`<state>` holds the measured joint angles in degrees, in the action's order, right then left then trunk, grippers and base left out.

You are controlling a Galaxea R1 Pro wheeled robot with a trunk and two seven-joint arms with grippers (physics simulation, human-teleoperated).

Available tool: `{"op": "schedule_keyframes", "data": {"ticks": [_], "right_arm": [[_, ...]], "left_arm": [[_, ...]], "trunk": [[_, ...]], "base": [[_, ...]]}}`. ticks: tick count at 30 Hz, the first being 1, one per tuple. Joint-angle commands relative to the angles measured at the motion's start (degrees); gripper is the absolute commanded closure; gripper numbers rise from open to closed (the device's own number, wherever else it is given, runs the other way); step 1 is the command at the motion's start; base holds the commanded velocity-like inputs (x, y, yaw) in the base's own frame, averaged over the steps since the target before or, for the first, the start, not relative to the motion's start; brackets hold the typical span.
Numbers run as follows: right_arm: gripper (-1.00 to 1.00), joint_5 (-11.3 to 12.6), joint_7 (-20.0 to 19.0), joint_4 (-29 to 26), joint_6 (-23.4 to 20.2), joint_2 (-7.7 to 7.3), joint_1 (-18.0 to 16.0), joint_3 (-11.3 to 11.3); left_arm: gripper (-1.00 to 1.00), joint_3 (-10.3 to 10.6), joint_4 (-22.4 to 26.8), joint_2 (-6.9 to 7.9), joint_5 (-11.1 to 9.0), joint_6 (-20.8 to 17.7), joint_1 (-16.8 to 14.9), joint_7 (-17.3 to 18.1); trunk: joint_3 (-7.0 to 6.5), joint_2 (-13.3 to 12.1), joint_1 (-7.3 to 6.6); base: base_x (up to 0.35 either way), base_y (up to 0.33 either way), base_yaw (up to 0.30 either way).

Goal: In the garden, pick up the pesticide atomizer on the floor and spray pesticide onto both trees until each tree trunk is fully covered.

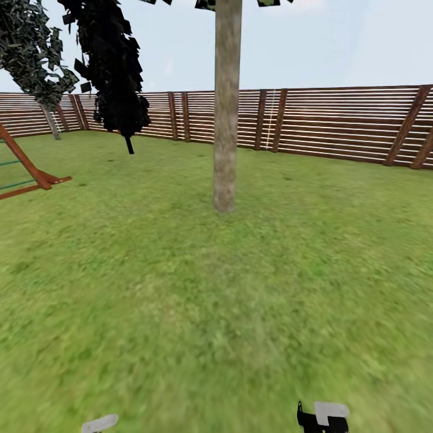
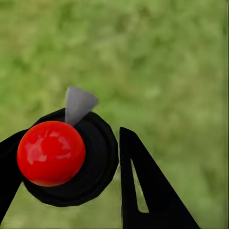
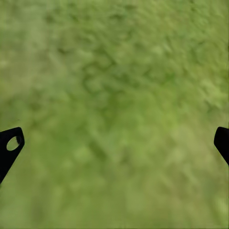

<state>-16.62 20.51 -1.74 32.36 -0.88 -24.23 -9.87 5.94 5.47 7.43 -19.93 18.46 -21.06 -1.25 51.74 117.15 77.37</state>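
Observation:
A tree trunk (image 1: 227, 108), straight and pale grey-tan, rises from the lawn straight ahead, a few metres off; its crown is cut off by the view's top. In the left wrist view my left gripper (image 2: 71, 136) is shut on the pesticide atomizer (image 2: 51, 152), which has a glossy red ball on a round black body and a grey nozzle (image 2: 76, 104). A grey tip (image 1: 99, 424) pokes in at the head view's lower edge. My right gripper (image 3: 119, 138) hangs open over bare grass, fingers wide apart. A black and white part of the right arm (image 1: 325, 418) shows low down.
A brown slatted fence (image 1: 337, 123) closes the lawn behind the trunk. A dark conifer (image 1: 114, 72) and a leaning leafy tree (image 1: 33, 54) stand at the back left. A red-brown wooden play frame (image 1: 27, 171) sits at the left edge. Open grass lies between me and the trunk.

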Motion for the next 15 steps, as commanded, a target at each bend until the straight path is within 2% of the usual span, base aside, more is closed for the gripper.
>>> {"op": "schedule_keyframes", "data": {"ticks": [1, 15], "right_arm": [[-1.0, -0.61, 0.23, 0.07, 0.13, 0.0, -0.04, -0.41], [-1.0, -0.61, 0.23, 0.07, 0.16, 0.0, -0.03, -0.41]], "left_arm": [[1.0, 0.5, -0.02, 0.02, -0.38, 0.19, -0.03, -0.16], [1.0, 0.53, -0.02, -0.05, -0.38, 0.17, -0.03, -0.16]], "trunk": [[0.05, 0.02, 0.03], [0.05, 0.02, 0.03]], "base": [[0.337, 0.0, 0.0], [0.337, 0.0, 0.0]]}}
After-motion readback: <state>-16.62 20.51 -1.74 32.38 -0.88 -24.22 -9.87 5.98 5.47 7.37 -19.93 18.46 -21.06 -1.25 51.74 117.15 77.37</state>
